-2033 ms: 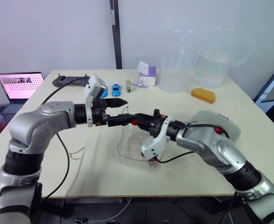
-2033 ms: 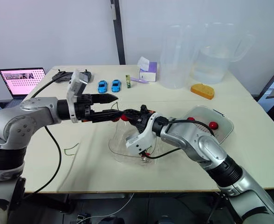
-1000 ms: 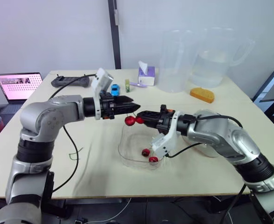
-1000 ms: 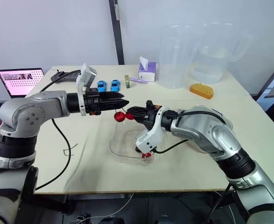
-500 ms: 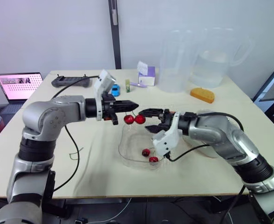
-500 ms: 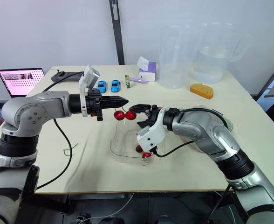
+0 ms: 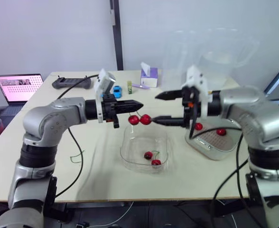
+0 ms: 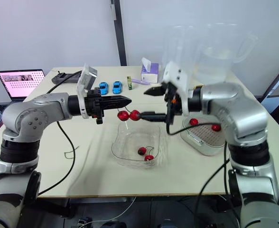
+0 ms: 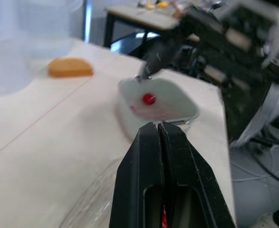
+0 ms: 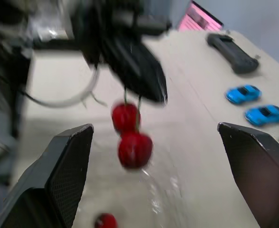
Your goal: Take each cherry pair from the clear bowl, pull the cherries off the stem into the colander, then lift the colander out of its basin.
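left gripper holds a cherry pair over the clear bowl, right gripper gaping beside it

the left gripper [image 7: 139,105] has its jaws pressed tight together on the stem of a cherry pair [image 7: 140,119], so the two red cherries hang just under its tips, above the far rim of the clear bowl [image 7: 127,148] on the table [image 7: 97,176]. the right gripper [image 7: 155,109] faces it from the other side with its jaws spread wide and nothing in them, the lower finger level with the hanging cherries and just beside them, the upper one well above. a second cherry pair [image 7: 152,158] lies on the bottom of the bowl. to the robot's right of the bowl sits the colander [image 7: 210,143], with two loose cherries [image 7: 198,126] inside it.
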Tool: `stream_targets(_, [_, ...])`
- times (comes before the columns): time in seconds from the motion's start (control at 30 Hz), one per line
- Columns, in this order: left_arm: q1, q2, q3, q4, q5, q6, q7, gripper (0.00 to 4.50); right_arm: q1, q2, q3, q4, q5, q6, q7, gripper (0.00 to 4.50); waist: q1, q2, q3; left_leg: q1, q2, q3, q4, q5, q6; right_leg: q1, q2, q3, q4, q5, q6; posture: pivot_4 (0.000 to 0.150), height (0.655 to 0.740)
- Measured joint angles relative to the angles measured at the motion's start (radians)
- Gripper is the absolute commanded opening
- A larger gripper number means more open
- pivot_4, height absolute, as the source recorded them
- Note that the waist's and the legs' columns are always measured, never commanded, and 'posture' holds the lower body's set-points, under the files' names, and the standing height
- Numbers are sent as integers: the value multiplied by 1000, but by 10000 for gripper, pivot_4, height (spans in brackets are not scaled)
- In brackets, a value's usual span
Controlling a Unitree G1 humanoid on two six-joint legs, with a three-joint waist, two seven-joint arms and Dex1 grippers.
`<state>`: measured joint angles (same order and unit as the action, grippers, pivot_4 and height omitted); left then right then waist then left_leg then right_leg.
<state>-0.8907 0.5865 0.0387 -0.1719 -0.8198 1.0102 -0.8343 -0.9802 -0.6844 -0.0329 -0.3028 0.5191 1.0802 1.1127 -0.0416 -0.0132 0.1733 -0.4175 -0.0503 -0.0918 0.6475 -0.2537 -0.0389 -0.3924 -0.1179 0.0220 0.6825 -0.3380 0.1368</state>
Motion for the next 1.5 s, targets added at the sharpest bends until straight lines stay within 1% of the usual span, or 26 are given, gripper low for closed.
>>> stream_targets(0.07, [14, 1, 17, -7, -1, 0, 2, 0, 0, 31, -12, 37, 57, 73, -22, 44835, -1, 0, 0, 0, -3, 1, 1, 0, 0, 0, -1, 1, 0, 0, 0, 1500, 7371])
stream_targets(0.13, [17, 1, 18, -12, -8, 2, 0, 0, 1, 53, -8, 58, 82, 99, -46, 44835, -1, 0, 0, 0, -3, 1, 2, 0, 0, 0, -1, 1, 1, 0, 0, 1500, 7371])
stream_targets(0.43, [19, -1, 23, -68, -65, 16, 14, 0, 35, 65, 111, 113, 83, 22, -67, 44835, -3, 0, 0, 0, -3, 1, 1, 0, 0, -1, -1, 1, 1, 0, 0, 1500, 7371])
stream_targets(0.53, [19, -1, 24, -69, -67, 26, 31, 0, 35, 66, 114, 115, 85, 14, -71, 36150, -3, 0, 0, 0, -3, 1, 2, 0, 0, -1, -1, 1, 1, 0, 0, 1500, 7371])
stream_targets(0.67, [20, 0, 24, -84, -82, 32, 37, 0, 35, 69, 108, 135, 95, 10, -84, 15541, -3, 0, 0, 0, -3, 1, 1, 0, 0, -1, -1, 1, 1, 0, 0, 1500, 7371])
stream_targets(0.73, [20, 0, 24, -86, -87, 32, 40, 0, 35, 69, 103, 137, 101, 9, -86, 6719, -3, 0, 0, 0, -3, 1, 1, 0, 0, -1, -1, 1, 1, 0, 0, 1500, 7371])
stream_targets(0.77, [20, 1, 24, -86, -88, 32, 41, 0, 35, 68, 103, 137, 106, 9, -86, 5629, -3, 0, 0, 0, -3, 1, 1, 0, 0, -1, -1, 1, 1, 0, 0, 1500, 7371])
stream_targets(0.87, [20, 3, 26, -86, -92, 32, 44, 0, 36, 64, 104, 137, 114, 7, -84, 5570, -3, 0, 0, 0, -3, 1, 1, 0, 0, -1, -1, 1, 1, 0, 0, 1500, 7371])
stream_targets(1.0, [22, 6, 25, -85, -94, 32, 48, 0, 42, 24, 116, 129, 114, -13, -61, 5569, -2, 0, 0, 0, -3, 1, 2, 0, 0, 0, -1, 1, 1, 0, 0, 1500, 7371])
stream_targets(1.13, [23, 9, 21, -84, -94, 33, 47, 0, 90, -33, 151, 131, 102, -21, -40, 5569, -2, 0, 0, 0, -3, 1, 2, 0, 0, 0, -1, 1, 1, 0, 0, 1500, 7371])
stream_targets(1.23, [23, 17, 25, -84, -94, 31, 49, 0, 144, -83, 182, 167, 69, -30, -33, 5569, -2, 0, 0, 0, -3, 1, 2, 0, 0, 0, -1, 1, 1, 0, 0, 1500, 7371])
stream_targets(1.3, [23, 17, 25, -84, -94, 28, 52, 0, 153, -101, 179, 185, 66, -43, -19, 5569, -2, 0, 0, -1, -3, 2, 1, 0, 0, -1, -1, 1, 1, 0, 0, 1500, 7371])
stream_targets(1.4, [24, 15, 26, -85, -94, 22, 61, 0, 142, -143, 140, 264, 50, -94, -5, 5569, -2, 0, 0, -1, -3, 2, 1, 0, 0, 0, -1, 1, 0, 0, 0, 1500, 7371])
stream_targets(1.5, [32, 14, 34, -87, -94, 11, 74, 0, 94, -199, 130, 405, -34, -197, -9, 5569, -1, 0, 0, -1, -3, 2, 1, 0, 0, 0, -1, 1, 0, 0, 0, 1500, 7371])
